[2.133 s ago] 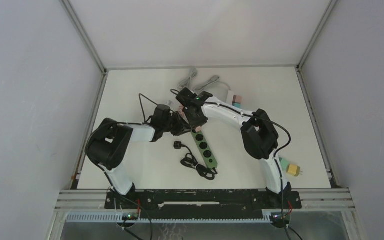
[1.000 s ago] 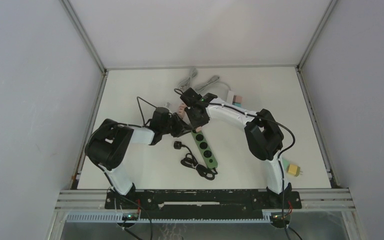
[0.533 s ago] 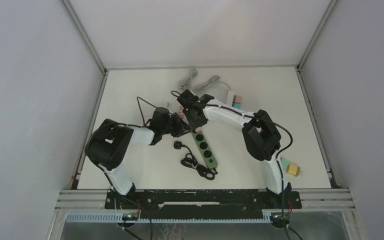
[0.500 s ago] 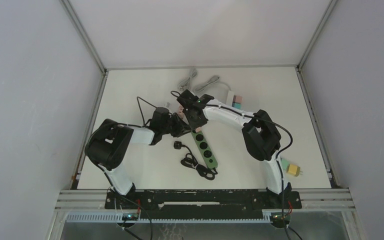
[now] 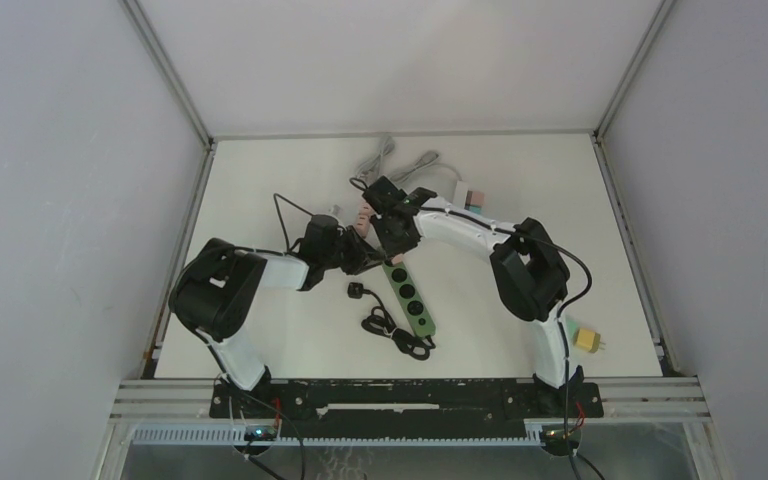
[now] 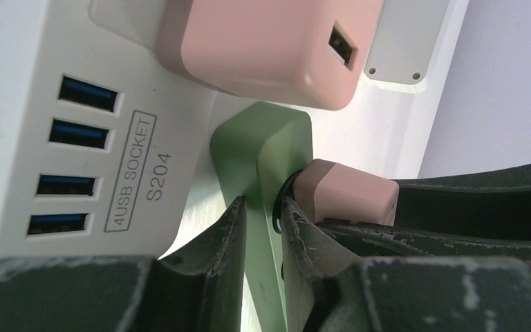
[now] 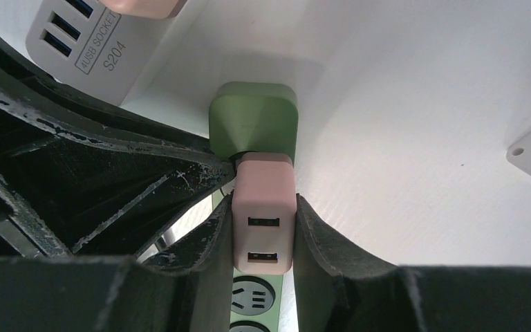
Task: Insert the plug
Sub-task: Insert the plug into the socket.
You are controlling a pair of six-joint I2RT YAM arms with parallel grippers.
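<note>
The green power strip [image 5: 412,298] lies on the table, angled toward the front. My left gripper [image 6: 263,232] is shut on the strip's far end [image 6: 266,149], one finger on each side of it. My right gripper [image 7: 263,232] is shut on the pink plug [image 7: 263,207], a small block with two USB ports. The pink plug [image 6: 346,197] sits against the end socket of the strip [image 7: 254,124]; its prongs are hidden. An empty socket [image 7: 252,294] shows just below it. In the top view both grippers meet at the strip's far end [image 5: 385,250].
A white USB socket block [image 6: 76,138] with another pink adapter [image 6: 269,48] on it lies right beside the strip's end. A black plug [image 5: 357,290] and its coiled cable [image 5: 400,338] lie left of the strip. Grey cables [image 5: 400,160], coloured adapters [image 5: 473,203] and a yellow adapter [image 5: 587,340] lie around.
My right wrist has shifted slightly to the right and back with the pink plug still held. The left arm and the strip have stayed put.
</note>
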